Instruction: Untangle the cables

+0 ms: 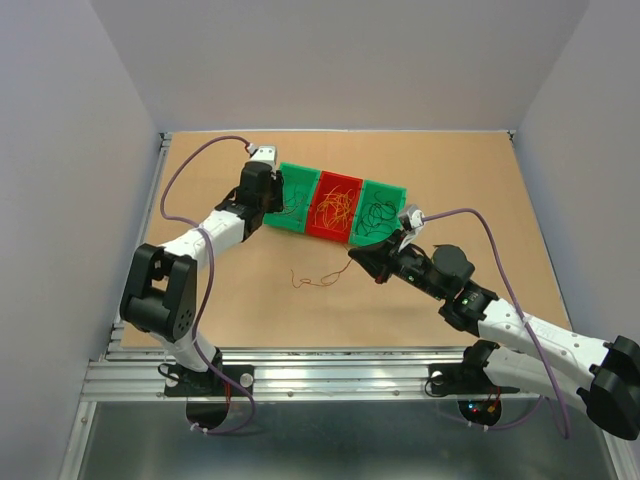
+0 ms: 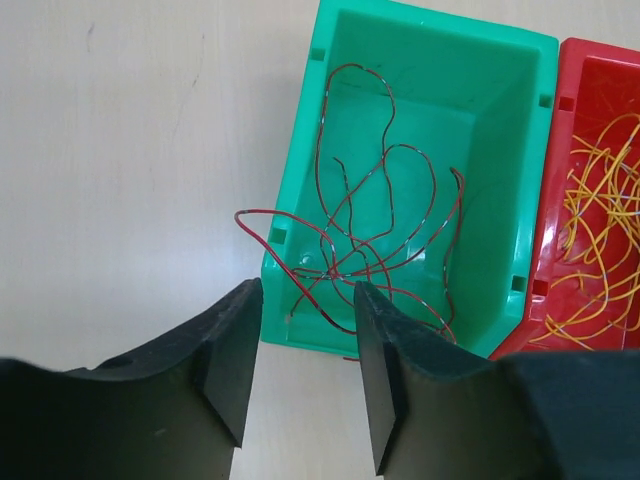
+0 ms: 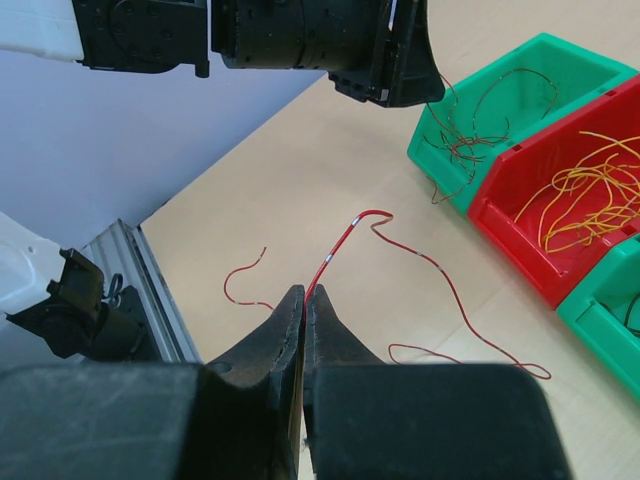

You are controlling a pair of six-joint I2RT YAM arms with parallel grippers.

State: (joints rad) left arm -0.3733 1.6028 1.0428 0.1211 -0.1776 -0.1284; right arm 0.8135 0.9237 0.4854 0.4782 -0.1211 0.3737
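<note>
Red-brown cables (image 2: 385, 240) lie curled in the left green bin (image 2: 500, 200), and one loop hangs over its near-left wall. My left gripper (image 2: 305, 300) hovers just in front of that wall, open, with a red-brown cable between its fingers. In the top view this left gripper (image 1: 272, 192) sits at the bin's (image 1: 296, 170) left end. My right gripper (image 3: 304, 295) is shut on one loose red cable (image 3: 345, 240), which arcs up from the fingertips and trails away across the table. The same cable (image 1: 320, 278) shows left of my right gripper (image 1: 352, 255). Orange-yellow cables (image 2: 600, 200) fill the red bin (image 2: 590, 60).
The three bins stand in a row: left green, red (image 1: 340, 177), and right green (image 1: 385, 187) holding dark cables. A thick lilac lead (image 1: 480, 222) loops over the right arm. An aluminium rail (image 3: 150, 290) runs along the table's near edge.
</note>
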